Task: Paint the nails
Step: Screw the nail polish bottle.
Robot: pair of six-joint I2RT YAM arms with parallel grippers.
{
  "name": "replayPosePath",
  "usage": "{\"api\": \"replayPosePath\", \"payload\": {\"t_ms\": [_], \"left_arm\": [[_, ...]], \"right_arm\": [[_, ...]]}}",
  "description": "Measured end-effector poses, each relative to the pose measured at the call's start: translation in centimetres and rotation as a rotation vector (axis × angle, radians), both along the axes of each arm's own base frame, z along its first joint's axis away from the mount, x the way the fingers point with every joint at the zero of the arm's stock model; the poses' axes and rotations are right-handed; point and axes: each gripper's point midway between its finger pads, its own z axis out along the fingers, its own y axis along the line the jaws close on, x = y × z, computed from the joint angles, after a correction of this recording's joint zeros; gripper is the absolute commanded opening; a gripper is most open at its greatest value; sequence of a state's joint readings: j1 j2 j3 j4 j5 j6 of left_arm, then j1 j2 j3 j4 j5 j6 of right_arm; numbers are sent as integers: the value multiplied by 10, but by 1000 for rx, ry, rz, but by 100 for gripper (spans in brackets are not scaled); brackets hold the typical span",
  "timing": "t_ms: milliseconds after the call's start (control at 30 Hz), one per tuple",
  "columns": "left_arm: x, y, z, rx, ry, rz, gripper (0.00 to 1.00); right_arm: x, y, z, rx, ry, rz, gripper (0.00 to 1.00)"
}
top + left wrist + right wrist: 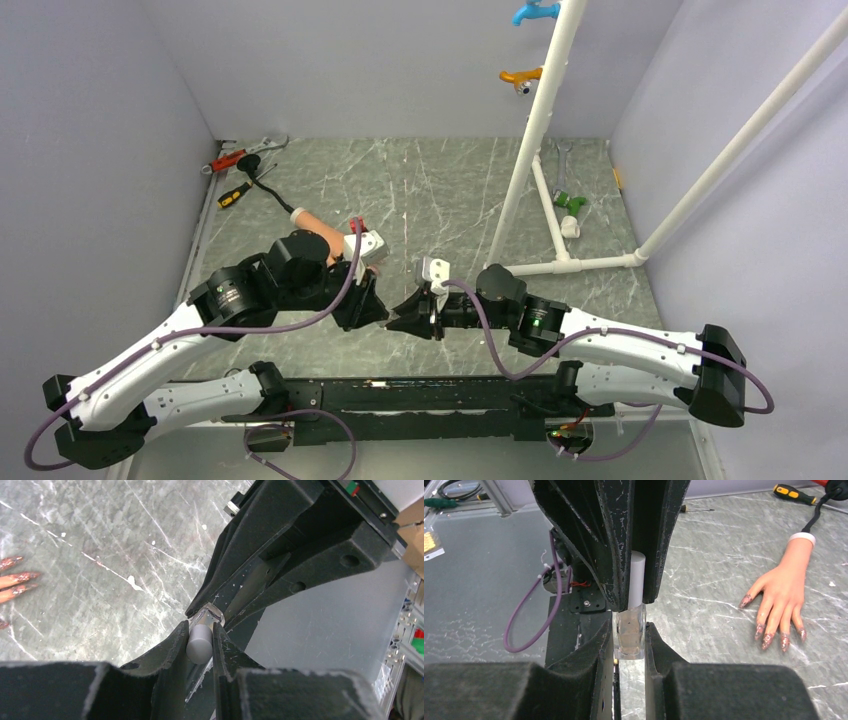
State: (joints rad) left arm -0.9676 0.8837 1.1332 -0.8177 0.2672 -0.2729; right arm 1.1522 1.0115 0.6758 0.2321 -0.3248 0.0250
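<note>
Five nails on the hand lie on the bench, beyond the left gripper and well apart from both. Nearer, the right gripper clamps the bottle by its body while the left pinches the cap, likely so the cap can twist off. Both arms reach inward, forearms low, grippers nose to nose.

I am looking into a robot test booth, in a lab or workshop: plain grey walls close in a marble-patterned table, a white pipe frame stands on it, and a wrench and a screwdriver lie at its far edge.
</note>
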Motion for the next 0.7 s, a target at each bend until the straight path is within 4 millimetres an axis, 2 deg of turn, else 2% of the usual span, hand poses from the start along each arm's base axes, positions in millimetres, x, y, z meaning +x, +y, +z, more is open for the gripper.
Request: {"api": "replayPosePath", "payload": {"t_ms": [300, 467, 600, 700], "left_arm": [[-17, -2, 10, -61, -58, -138, 4], [-25, -2, 12, -91, -89, -198, 6], [-30, -1, 13, -103, -106, -232, 13], [-31, -1, 12, -98, -112, -241, 30]], "right_arm": [[-15, -3, 9, 28, -4, 73, 0], [-23, -3, 11, 36, -2, 115, 0], [-27, -3, 11, 39, 0, 141, 0], [-28, -2, 10, 36, 3, 150, 0]]}}
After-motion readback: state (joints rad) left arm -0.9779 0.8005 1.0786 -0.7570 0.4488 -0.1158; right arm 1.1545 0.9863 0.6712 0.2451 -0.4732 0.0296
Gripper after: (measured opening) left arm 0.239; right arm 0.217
